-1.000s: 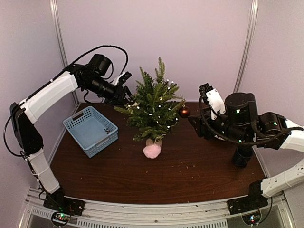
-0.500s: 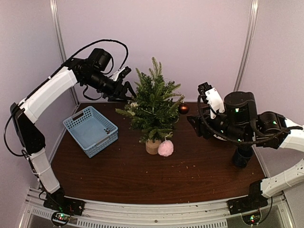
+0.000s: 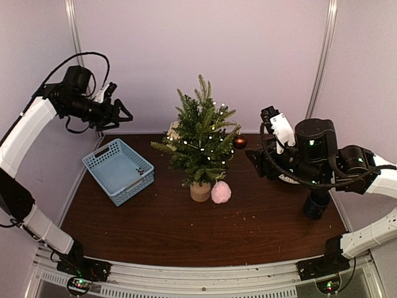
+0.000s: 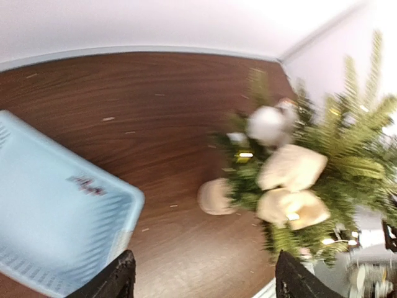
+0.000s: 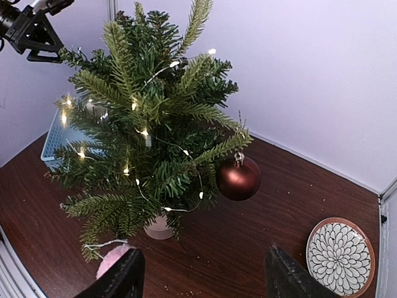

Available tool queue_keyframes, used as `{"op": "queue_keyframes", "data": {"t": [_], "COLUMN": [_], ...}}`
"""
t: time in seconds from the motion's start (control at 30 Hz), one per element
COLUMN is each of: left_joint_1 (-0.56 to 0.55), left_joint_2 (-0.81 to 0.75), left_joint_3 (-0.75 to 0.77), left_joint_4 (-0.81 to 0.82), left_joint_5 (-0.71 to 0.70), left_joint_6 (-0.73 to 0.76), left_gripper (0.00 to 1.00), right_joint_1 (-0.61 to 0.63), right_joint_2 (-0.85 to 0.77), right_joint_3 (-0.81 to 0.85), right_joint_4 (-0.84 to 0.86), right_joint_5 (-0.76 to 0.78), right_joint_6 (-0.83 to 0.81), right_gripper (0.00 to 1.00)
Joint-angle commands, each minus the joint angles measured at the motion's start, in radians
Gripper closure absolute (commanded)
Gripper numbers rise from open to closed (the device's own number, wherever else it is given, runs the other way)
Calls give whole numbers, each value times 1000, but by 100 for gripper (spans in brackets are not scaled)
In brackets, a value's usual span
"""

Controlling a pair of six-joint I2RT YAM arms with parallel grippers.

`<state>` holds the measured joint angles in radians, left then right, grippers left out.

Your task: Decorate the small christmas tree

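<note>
The small christmas tree (image 3: 200, 144) stands upright mid-table on its pale round base (image 3: 200, 192), strung with lit fairy lights. A dark red bauble (image 3: 240, 142) hangs from a right-hand branch (image 5: 238, 177). A pink pompom (image 3: 221, 192) lies against the base on the right. Blurred cream and white ornaments (image 4: 291, 169) show in the tree (image 4: 347, 155) in the left wrist view. My left gripper (image 3: 126, 115) hangs open, high and well left of the tree, above the basket's far side, holding nothing (image 4: 208, 282). My right gripper (image 3: 253, 158) stands open to the tree's right, empty (image 5: 201, 276).
A light blue plastic basket (image 3: 118, 171) sits at the left of the table (image 4: 56, 230). A round patterned plate (image 5: 340, 254) lies at the right, near my right arm. Pale walls close in the back and both sides.
My left gripper has opened and drawn back up and to the left, away from the tree. The tree has swung upright, and the pink pompom has shifted to the right of the base.
</note>
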<state>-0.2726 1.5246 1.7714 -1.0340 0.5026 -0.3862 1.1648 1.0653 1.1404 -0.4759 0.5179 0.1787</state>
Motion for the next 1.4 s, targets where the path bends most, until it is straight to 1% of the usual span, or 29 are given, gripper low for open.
{"op": "queue_keyframes", "data": {"t": [0.0, 0.1, 0.2, 0.3, 0.37, 0.43, 0.5, 0.57, 0.73, 0.9, 1.1, 1.23, 1.37], "left_joint_1": [82, 83, 84, 84, 82, 82, 82, 82, 82, 79, 75, 74, 70], "left_joint_2": [-74, -64, -38, -6, 18, 25, 35, 63, 207, 324, 439, 505, 561], "left_joint_3": [-163, -246, -313, -386, -435, -509, -570, -597, -532, -481, -416, -359, -283], "left_joint_4": [32, 32, 74, 153, 221, 342, 450, 520, 528, 571, 607, 605, 562], "left_joint_5": [-101, -180, -233, -285, -285, -263, -250, -261, -284, -274, -301, -322, -315], "left_joint_6": [52, 110, 152, 125, 112, 131, 181, 226, 296, 283, 275, 290, 291], "left_gripper": [23, 25, 33, 45, 52, 55, 58, 60, 62, 64, 65, 65, 69], "right_joint_1": [-17, -32, -47, -59, -63, -67, -70, -71, -73, -74, -73, -76, -76], "right_joint_2": [-25, -32, -36, -35, -33, -30, -27, -25, -17, -16, -12, 0, 7], "right_joint_3": [31, 37, 45, 59, 65, 65, 67, 67, 74, 80, 101, 119, 131], "right_joint_4": [8, 1, -10, -31, -40, -43, -48, -49, -58, -79, -114, -133, -143], "right_joint_5": [25, 19, 5, -7, -8, -10, -11, -12, -8, -1, 13, 19, 28], "right_joint_6": [-16, -13, -12, -11, -12, -8, -1, 6, 24, 43, 59, 58, 56], "right_gripper": [30, 30, 29, 29, 29, 29, 29, 29, 29, 29, 29, 29, 29]}}
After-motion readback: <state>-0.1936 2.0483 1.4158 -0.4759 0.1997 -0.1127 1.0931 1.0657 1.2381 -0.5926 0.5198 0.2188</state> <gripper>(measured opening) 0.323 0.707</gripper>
